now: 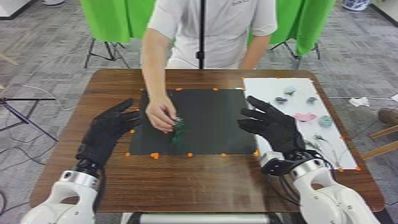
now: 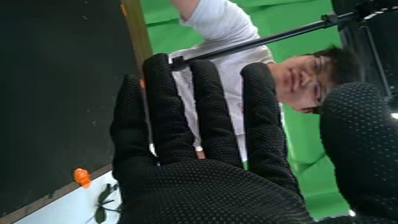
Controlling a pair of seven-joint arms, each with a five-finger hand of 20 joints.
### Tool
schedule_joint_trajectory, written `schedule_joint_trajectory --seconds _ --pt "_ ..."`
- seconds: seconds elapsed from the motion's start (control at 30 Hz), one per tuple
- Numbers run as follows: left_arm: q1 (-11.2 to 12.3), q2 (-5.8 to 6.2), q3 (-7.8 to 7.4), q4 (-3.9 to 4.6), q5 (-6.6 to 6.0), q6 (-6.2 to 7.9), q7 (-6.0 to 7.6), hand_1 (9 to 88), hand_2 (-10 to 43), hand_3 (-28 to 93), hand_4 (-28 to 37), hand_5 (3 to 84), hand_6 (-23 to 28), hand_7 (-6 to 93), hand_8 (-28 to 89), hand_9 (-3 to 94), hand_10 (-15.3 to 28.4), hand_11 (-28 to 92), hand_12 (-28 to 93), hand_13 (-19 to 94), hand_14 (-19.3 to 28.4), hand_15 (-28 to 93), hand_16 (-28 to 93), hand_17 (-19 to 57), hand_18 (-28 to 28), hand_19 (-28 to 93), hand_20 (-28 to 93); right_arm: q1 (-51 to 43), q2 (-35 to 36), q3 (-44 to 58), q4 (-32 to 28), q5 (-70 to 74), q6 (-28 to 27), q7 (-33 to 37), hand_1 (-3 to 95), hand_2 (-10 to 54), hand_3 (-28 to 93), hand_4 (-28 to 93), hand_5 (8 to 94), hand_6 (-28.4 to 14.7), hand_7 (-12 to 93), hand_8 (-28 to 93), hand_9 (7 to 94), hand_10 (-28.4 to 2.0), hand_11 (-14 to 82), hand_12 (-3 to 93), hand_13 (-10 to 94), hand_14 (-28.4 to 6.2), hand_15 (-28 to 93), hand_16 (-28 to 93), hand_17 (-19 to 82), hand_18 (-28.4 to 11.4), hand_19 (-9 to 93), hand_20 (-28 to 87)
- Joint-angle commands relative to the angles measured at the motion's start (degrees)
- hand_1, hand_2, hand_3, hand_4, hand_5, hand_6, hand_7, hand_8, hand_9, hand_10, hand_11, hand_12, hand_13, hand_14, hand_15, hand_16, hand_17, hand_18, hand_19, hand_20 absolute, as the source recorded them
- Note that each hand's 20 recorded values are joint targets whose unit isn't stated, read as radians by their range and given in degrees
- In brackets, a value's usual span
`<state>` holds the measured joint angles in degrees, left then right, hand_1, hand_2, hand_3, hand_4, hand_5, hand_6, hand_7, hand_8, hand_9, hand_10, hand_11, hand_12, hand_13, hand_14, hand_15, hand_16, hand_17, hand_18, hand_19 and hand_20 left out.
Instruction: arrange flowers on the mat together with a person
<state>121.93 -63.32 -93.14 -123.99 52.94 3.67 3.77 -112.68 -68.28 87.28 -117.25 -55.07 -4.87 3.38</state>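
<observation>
Lettering marks the person's shirt; left robot hand and right robot hand unclenched, empty.

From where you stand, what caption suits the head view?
A person's hand sets greenery on the black mat between two open gloved hands.

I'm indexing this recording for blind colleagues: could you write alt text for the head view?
A person's hand is at a green sprig on a black mat, between the robot's open, gloved left hand and right hand. To the right, a white sheet holds more floral pieces, one pink.
</observation>
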Motion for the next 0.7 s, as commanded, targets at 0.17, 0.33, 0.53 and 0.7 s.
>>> schedule_joint_trajectory --seconds 0.17,0.33,0.53,0.7 --pt "1.1 -0.49 0.05 -0.22 0.29 0.39 -0.78 25.7 4.3 79 -23.1 38.2 7.6 11.7 -8 36.8 19.6 25 10 27 27.3 49 -7 -9.4 26.7 49 14 -0.9 -0.3 0.1 -0.7 0.0 0.1 0.3 13.6 9.0 87 -28 42.5 5.4 17 -14 47.9 -12.1 9.3 14.1 38 -17.5 28 17 7 -21.0 49 23" --pt "1.0 -0.35 0.16 -0.20 0.27 0.45 -0.58 25.7 4.4 79 -23.2 38.1 7.6 11.7 -8 36.9 19.6 25 10 27 27.3 49 -7 -9.4 26.7 49 14 -0.8 -0.3 0.0 -0.7 0.0 0.1 0.2 13.6 9.0 87 -28 42.5 5.4 17 -14 47.9 -12.2 9.3 14.0 38 -17.5 28 17 7 -21.0 49 23" --pt "0.9 -0.31 0.09 -0.10 0.26 0.50 -0.28 25.7 4.4 79 -23.1 38.1 7.5 11.8 -8 36.8 19.5 25 10 27 27.3 49 -7 -9.4 26.7 49 14 -0.5 -0.2 -0.1 -0.5 0.0 0.2 -0.2 13.7 9.0 87 -28 42.5 5.4 17 -14 47.9 -12.1 9.2 14.1 38 -17.5 28 17 7 -21.0 49 23" --pt "0.6 -0.17 0.17 -0.02 0.21 0.62 -0.01 25.7 4.4 79 -23.1 38.1 7.6 11.8 -8 36.8 19.5 25 10 27 27.2 49 -7 -9.4 26.7 49 14 -0.1 0.0 -0.2 -0.4 0.0 0.3 -0.5 13.7 8.9 87 -28 42.6 5.5 17 -14 47.9 -12.1 9.2 14.0 38 -17.5 28 16 7 -21.0 49 23"
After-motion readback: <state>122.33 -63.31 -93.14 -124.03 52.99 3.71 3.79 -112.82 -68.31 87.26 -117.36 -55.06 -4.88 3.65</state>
